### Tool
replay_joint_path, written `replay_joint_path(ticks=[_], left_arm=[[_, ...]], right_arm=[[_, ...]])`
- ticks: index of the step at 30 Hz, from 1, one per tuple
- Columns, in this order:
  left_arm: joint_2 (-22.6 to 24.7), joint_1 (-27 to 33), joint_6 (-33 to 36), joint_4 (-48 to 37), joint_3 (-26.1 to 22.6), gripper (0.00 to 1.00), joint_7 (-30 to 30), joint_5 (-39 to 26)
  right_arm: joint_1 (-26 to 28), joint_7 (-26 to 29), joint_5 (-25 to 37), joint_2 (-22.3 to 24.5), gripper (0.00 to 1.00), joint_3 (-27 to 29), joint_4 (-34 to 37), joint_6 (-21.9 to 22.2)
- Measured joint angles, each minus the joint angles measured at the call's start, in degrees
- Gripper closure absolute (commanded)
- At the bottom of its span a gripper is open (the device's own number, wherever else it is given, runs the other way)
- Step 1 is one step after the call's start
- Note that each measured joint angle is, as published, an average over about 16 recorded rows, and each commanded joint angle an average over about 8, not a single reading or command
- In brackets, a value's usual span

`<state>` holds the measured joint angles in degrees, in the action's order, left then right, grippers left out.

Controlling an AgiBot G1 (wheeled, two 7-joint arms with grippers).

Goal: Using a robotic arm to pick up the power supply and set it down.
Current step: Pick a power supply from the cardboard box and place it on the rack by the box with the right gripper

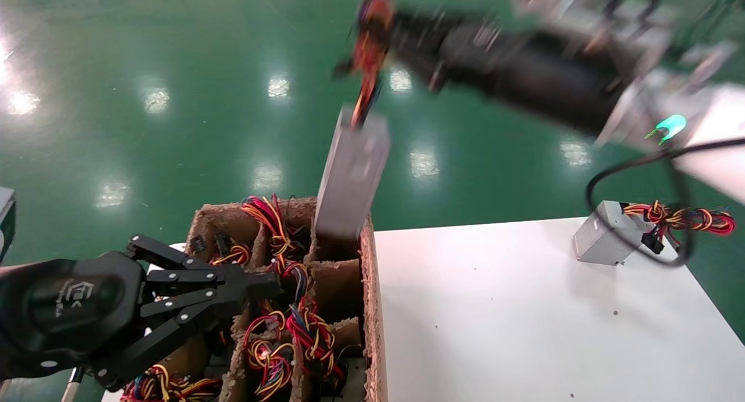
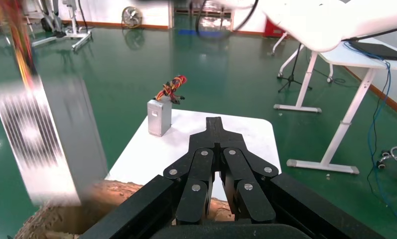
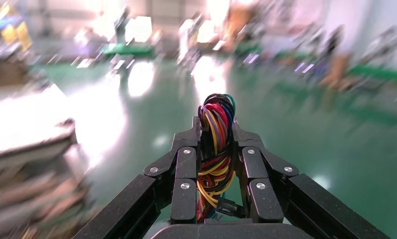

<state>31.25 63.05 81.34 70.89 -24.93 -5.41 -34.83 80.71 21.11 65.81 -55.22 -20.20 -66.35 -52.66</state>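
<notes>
An industrial workshop or robot test hall: a glossy green floor (image 1: 174, 128) mirrors ceiling lights across the upper half of the head view. A white surface (image 1: 524, 309) sits lower right beside a cardboard crate (image 1: 369, 309) of wired units. Upper right of the left wrist view, white desks (image 2: 380, 59); upper left, a fan (image 2: 131, 17).

The hanging power supply (image 1: 352, 175) is silver-grey, its wires (image 3: 215, 149) red, yellow, blue and black. Both grippers are black. The box (image 1: 368, 309) is brown, the table (image 1: 524, 332) white, the floor (image 1: 174, 53) green; the ring light (image 1: 669, 125) looks green.
</notes>
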Motion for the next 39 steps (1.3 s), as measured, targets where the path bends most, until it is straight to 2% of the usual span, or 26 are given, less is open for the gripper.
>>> replay_joint_path(ticks=[9,18,28,39], left_arm=[[0.0,0.0,0.0,0.0,0.0,1.00,0.0,0.0],[0.0,0.0,0.0,0.0,0.0,1.00,0.0,0.0],[0.0,0.0,0.0,0.0,0.0,1.00,0.0,0.0],[0.0,0.0,0.0,0.0,0.0,1.00,0.0,0.0]], right_arm=[[-3.6,6.2,2.1,3.1,1.00,3.4,-4.9,14.1],[-6.4,15.5,9.4,5.3,1.00,0.5,-0.6,24.0],[-8.7,26.8,18.2,7.5,1.00,-4.5,4.9,30.1],[-12.0,38.7,24.9,10.7,1.00,-7.3,6.2,33.2]])
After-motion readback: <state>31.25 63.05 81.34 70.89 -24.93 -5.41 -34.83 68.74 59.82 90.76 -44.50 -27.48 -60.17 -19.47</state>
